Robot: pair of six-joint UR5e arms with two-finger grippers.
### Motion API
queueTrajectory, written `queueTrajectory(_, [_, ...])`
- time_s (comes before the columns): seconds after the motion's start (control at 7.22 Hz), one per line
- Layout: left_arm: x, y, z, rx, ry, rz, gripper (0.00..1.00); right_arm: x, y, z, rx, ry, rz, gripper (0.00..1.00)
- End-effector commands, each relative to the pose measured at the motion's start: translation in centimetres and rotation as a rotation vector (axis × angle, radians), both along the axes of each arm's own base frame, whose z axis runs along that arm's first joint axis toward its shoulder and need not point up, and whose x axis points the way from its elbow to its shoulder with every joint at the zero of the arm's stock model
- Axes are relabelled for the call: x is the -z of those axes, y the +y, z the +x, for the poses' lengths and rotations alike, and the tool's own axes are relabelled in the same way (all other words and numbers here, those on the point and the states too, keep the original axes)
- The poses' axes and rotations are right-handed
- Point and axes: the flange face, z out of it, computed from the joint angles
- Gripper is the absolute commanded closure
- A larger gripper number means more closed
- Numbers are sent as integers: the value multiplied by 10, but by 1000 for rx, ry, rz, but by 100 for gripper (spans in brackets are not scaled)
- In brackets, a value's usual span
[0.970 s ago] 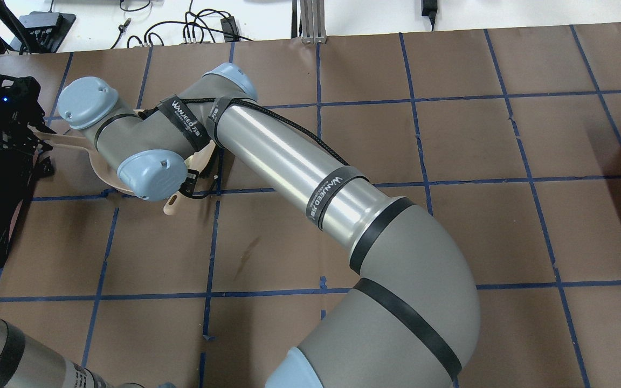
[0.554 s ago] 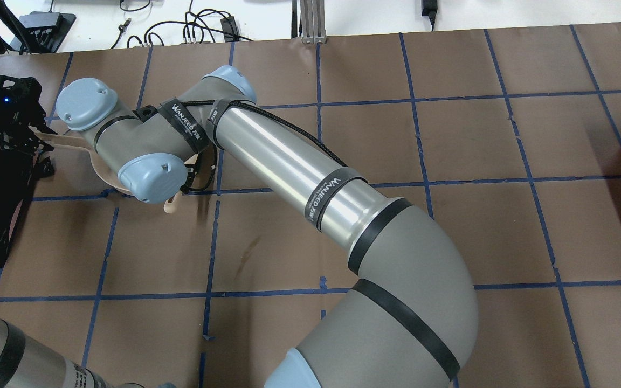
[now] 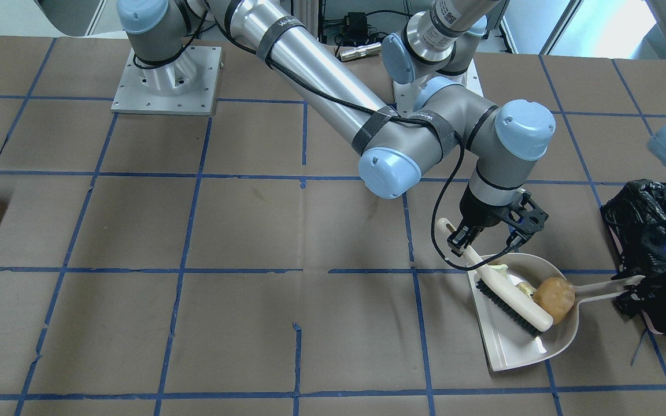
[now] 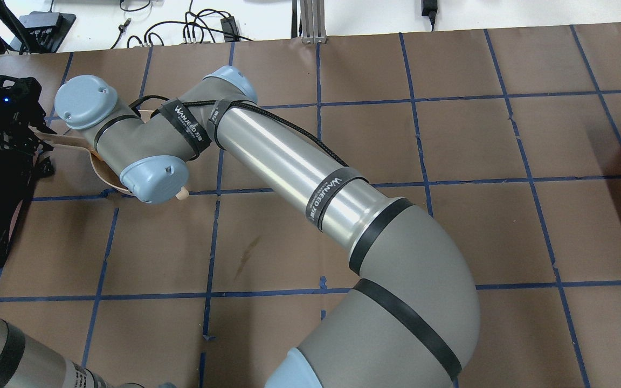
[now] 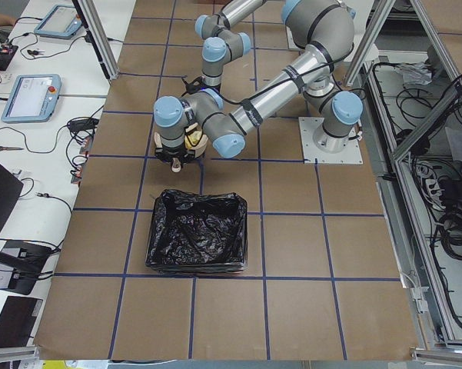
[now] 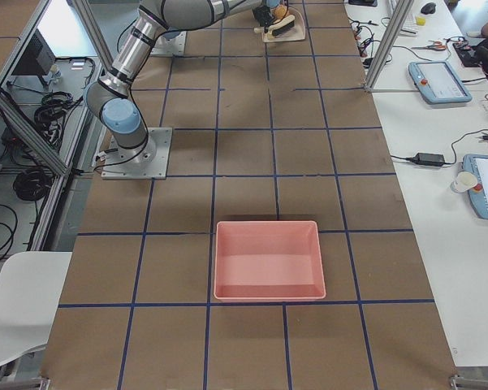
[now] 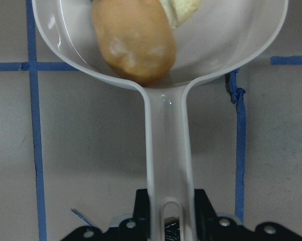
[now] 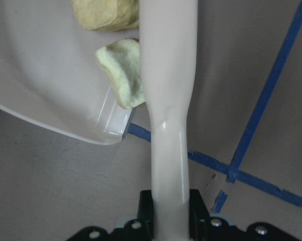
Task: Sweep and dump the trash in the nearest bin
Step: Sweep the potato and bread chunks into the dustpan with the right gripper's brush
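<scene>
Right hand [image 3: 463, 241] is clamping the pale handle of the brush [image 3: 512, 301], its fingers closed on both sides of the shaft in the right wrist view. Left hand [image 7: 169, 217] is gripping the end of the handle of the dustpan [image 3: 511, 345] in the same way. In the front-facing view the brush is lying across the pan from 11 o'clock to 5 o'clock, with its dark bristles facing 7 o'clock. The bun [image 3: 554, 299] is resting inside the pan, touching the brush back on its 3 o'clock side, just where the pan's handle begins. The pale chunks [image 8: 121, 75] are sitting in the pan too, beside the brush shaft near the pan's 12 o'clock corner. The bin [image 3: 651, 231], lined with crinkled black plastic, is standing on the counter [image 3: 136, 231] at 3 o'clock from the pan, and the pan's handle is reaching to its edge.
</scene>
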Motion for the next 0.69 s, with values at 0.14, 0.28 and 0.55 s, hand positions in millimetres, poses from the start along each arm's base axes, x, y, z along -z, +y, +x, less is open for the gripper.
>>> queueTrajectory(0.14, [-2,0,0,2,-2,-3,91,-20,-11,-9,-92,-22,-57,98])
queueTrajectory(0.28, [-1,0,0,0,1,-2,91,-30,-19,-22,-55,-35,-54,98])
queueTrajectory(0.55, [1,0,-4,-4,37,-19,91,-65,-34,-60,130,-72,-47,97])
